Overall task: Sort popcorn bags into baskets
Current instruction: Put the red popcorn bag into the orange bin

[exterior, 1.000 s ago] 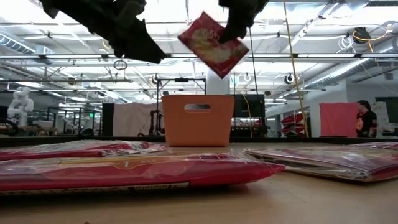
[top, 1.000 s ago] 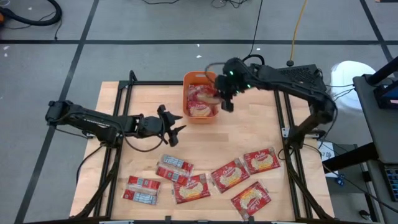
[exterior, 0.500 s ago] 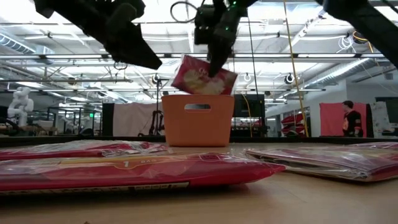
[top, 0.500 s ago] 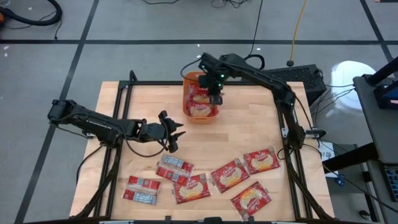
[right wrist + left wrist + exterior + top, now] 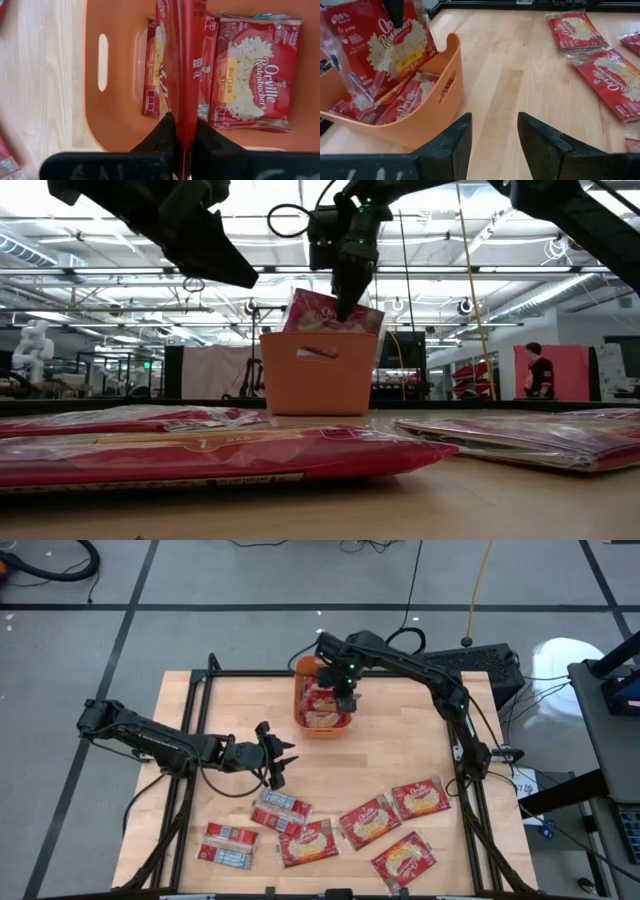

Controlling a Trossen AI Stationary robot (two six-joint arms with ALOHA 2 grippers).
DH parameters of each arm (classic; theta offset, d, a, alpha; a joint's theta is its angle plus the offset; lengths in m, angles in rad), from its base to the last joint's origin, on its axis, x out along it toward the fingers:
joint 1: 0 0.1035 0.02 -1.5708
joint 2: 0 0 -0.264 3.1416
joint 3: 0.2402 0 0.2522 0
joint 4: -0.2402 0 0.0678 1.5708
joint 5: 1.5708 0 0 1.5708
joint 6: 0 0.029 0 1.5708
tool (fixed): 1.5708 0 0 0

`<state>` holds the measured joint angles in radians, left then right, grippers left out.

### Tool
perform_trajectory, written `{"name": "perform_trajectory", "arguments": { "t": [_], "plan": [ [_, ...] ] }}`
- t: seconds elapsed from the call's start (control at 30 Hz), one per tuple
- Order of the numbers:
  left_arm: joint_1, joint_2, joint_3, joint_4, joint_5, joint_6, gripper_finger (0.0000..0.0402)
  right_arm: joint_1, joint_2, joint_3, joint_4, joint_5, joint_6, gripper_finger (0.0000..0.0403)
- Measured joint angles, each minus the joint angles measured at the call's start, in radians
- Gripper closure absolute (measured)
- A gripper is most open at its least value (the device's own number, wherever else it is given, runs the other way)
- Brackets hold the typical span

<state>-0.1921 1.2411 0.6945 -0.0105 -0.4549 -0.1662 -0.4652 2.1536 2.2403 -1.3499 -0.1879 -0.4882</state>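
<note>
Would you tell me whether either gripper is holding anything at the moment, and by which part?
The right gripper pinches a popcorn bag by its upper edge, hanging it into the orange basket. The left gripper is open and holds nothing.

at least nine popcorn bags, one basket

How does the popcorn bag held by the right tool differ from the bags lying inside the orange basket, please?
The held bag stands on edge, half above the basket rim, pinched by the right tool; the bags inside lie flat and free. All are red butter-popcorn packets.
</note>
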Motion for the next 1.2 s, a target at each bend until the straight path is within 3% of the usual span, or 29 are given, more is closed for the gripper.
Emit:
{"name": "perform_trajectory", "arguments": {
  "t": [0.37, 1.2],
  "plan": [
    [0.000, 0.000, 0.000, 0.008, 0.000, 0.015, 0.0241, 0.025, 0.002, -0.099, 0.053, 0.001, 0.031, 0.0361],
    [0.001, 0.000, 0.000, 0.006, -0.001, 0.022, 0.0241, 0.031, 0.002, -0.143, 0.115, 0.001, 0.093, 0.0360]
  ]
}}
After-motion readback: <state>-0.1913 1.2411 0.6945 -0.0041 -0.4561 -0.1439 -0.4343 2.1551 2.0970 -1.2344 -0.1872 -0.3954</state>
